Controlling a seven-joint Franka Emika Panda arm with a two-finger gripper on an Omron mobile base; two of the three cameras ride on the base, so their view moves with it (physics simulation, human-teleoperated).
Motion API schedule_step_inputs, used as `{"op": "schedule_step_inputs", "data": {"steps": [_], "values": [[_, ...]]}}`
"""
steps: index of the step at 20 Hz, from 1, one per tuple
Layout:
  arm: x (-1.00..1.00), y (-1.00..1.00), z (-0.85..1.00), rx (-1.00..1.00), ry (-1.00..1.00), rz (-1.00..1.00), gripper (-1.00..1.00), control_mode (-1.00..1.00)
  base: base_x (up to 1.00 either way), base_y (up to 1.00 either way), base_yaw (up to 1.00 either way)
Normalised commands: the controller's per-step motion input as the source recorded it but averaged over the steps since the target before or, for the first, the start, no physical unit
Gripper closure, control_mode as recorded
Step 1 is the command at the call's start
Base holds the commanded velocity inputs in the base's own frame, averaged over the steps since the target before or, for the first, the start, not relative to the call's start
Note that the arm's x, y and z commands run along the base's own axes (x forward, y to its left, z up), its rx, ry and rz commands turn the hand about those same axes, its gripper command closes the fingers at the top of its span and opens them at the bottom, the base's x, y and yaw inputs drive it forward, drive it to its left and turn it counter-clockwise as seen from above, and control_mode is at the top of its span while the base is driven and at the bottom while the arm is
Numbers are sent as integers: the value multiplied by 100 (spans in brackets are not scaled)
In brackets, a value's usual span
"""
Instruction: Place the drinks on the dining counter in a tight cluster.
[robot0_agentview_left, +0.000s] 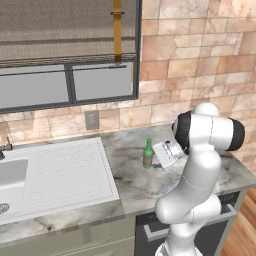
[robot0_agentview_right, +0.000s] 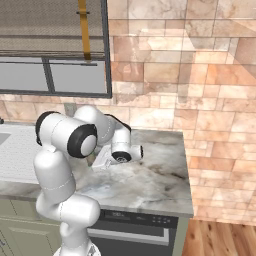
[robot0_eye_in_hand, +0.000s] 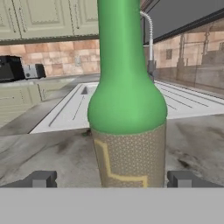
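A slim dark green glass bottle (robot0_agentview_left: 148, 154) with a tan label stands upright on the marble kitchen counter (robot0_agentview_left: 135, 185), right of the drainboard. My gripper (robot0_agentview_left: 156, 161) is level with its lower part, reaching in from the right. In the hand view the bottle (robot0_eye_in_hand: 127, 100) looms close and centred, and the gripper (robot0_eye_in_hand: 111, 178) is open with one fingertip (robot0_eye_in_hand: 41, 178) on each side of the label, both apart from the glass. In the right base view my arm covers the bottle and the hand (robot0_agentview_right: 106, 159) lies low over the counter. The dining counter is out of view.
A white sink (robot0_agentview_left: 10, 185) with a ribbed drainboard (robot0_agentview_left: 65, 170) lies left of the bottle, its faucet (robot0_eye_in_hand: 148, 35) behind. A stone-tiled wall (robot0_agentview_right: 210, 100) and a window back the counter, whose right end (robot0_agentview_right: 187, 190) drops to wooden floor. A dishwasher front (robot0_agentview_right: 130, 225) sits below.
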Motion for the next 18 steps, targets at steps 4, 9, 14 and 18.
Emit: {"op": "schedule_step_inputs", "data": {"steps": [4, 9, 14, 18], "values": [[9, 14, 0, 0, 0, 0, -100, -100, 0, 0, 0], [19, 6, 0, 0, 0, -2, -100, -100, 0, 0, 0], [9, 0, 0, 0, 0, -1, -100, -100, 0, 0, 0], [0, 0, 0, 0, 0, 0, -100, -100, 0, 0, 0]]}}
